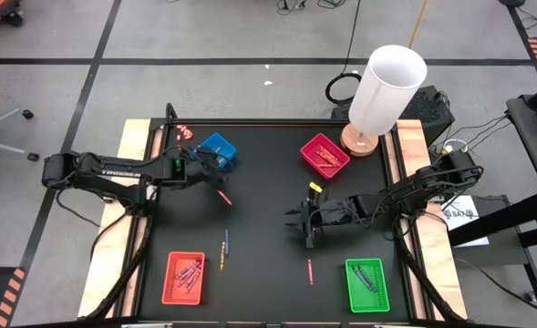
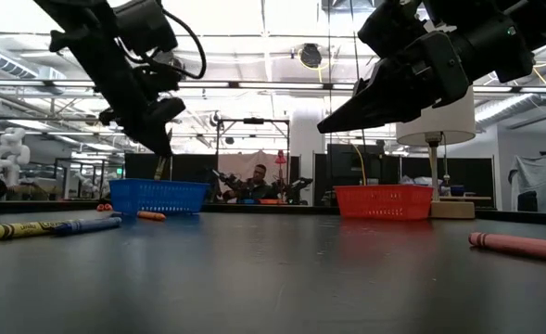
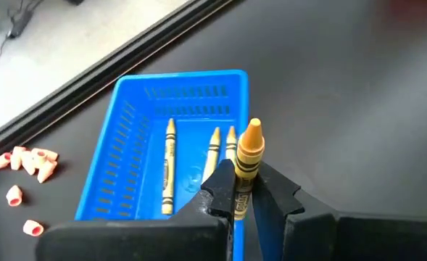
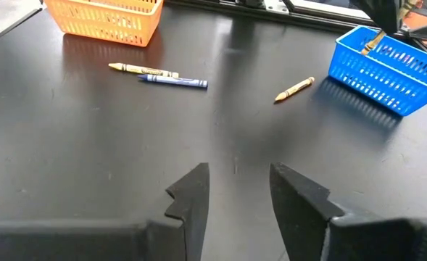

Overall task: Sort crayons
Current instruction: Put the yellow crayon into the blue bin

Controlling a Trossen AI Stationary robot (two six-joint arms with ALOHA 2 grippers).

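Left pincer [image 3: 236, 190] over the blue tray [image 3: 126, 145] at the far left of the black table [image 1: 259, 219], fingers closed on a yellow-orange crayon [image 3: 248, 156] that stands nearly upright between them, tip up. Inside the blue tray, three yellow crayons [image 3: 168, 163] lying lengthwise on its floor. Just outside that tray, toward the table's far left corner, a small cluster of pink-red bits [image 3: 28, 161].

Right pincer [image 4: 235, 192] above the middle-right of the table, fingers parted with a clear gap, gripping nothing, pointing left across bare table.

Loose crayons on the table: a yellow crayon [image 4: 142, 69] and a blue crayon [image 4: 173, 81] side by side, nearly touching, in the near-left part, just right of the orange-red tray [image 1: 184, 278]; an orange crayon [image 4: 294, 89] alone just near of the blue tray; a pink crayon [image 1: 310, 271] near the middle, left of the green tray [image 1: 368, 285].

Magenta tray [image 1: 325, 155] at the far right holding a few crayons; orange-red tray at the near left and green tray at the near right each with several crayons inside, colours too small to tell. White lamp [image 1: 387, 91] on a round wooden base beside the magenta tray, at the table's far right edge.
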